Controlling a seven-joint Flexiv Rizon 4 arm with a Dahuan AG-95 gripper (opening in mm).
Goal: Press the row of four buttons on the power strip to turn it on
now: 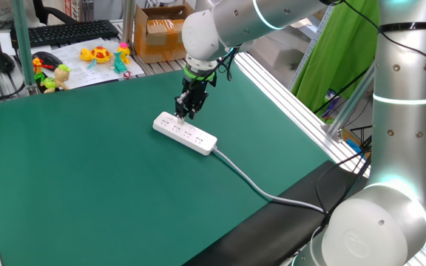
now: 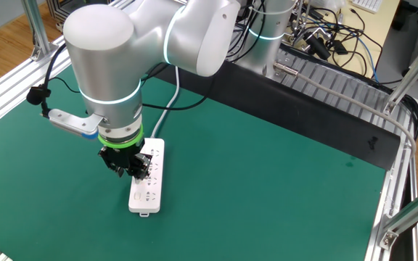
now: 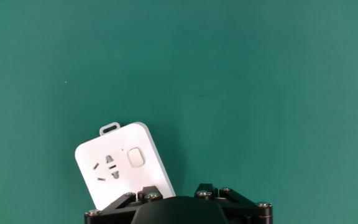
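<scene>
The white power strip [image 1: 186, 133] lies flat on the green mat, its cable [image 1: 250, 181] trailing to the front right. My gripper [image 1: 186, 111] points straight down just over the strip's far-left end. From the other side the fingers [image 2: 128, 170] hide part of the strip [image 2: 147, 190]. In the hand view only the end socket group of the strip [image 3: 107, 152] shows, with one white rounded button [image 3: 136, 158] beside the socket holes. My gripper [image 3: 174, 190] is open there, its two black fingers apart with nothing between them. The other buttons are too small or hidden.
Plastic toys [image 1: 95, 54], a keyboard [image 1: 65, 31] and a cardboard box [image 1: 161, 29] sit beyond the mat's far edge. An aluminium rail [image 1: 294, 103] runs along the right side. Cables and a metal frame [image 2: 339, 80] border the other side.
</scene>
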